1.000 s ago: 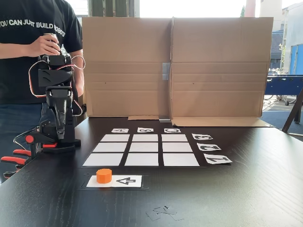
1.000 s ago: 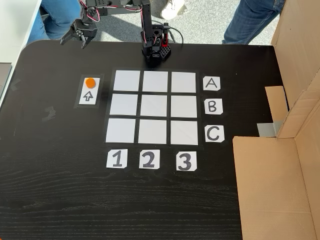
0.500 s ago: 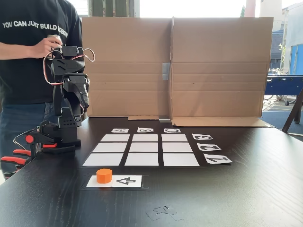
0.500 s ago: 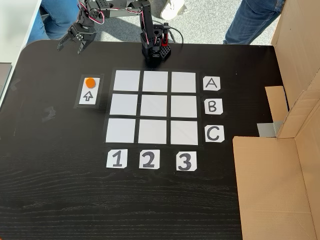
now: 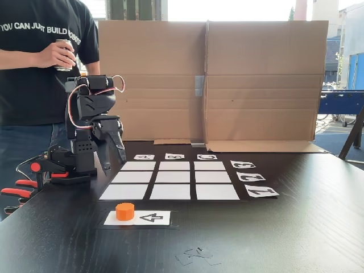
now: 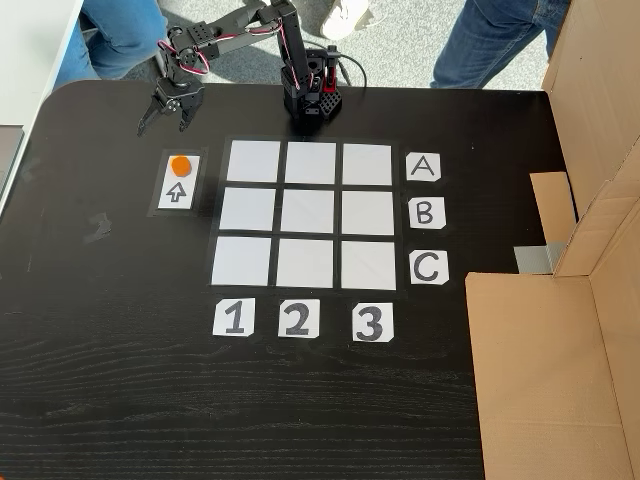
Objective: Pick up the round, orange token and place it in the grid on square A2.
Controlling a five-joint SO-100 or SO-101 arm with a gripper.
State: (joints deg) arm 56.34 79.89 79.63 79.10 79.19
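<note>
The white three-by-three paper grid [image 6: 309,215] lay bare on the black wooden table [image 6: 120,380]. The black robot gripper [image 6: 160,122] hung near the small orange round token [image 6: 180,165] on the arrow card [image 6: 178,193], jaws spread and empty. It seemed to be reaching; next it needed to drop over the token and pinch.

**Occlusions and crops**

Person [image 5: 34,62] upper left of the side fixed view: head cut by top edge, body by left edge. Top-down fixed view: legs [image 6: 490,40] cropped at top, cardboard [image 6: 560,370] cut by right and bottom edges. Column labels [image 5: 175,156] foreshortened but readable from the side. Can [image 5: 63,57] mostly hidden by the hand.
</note>
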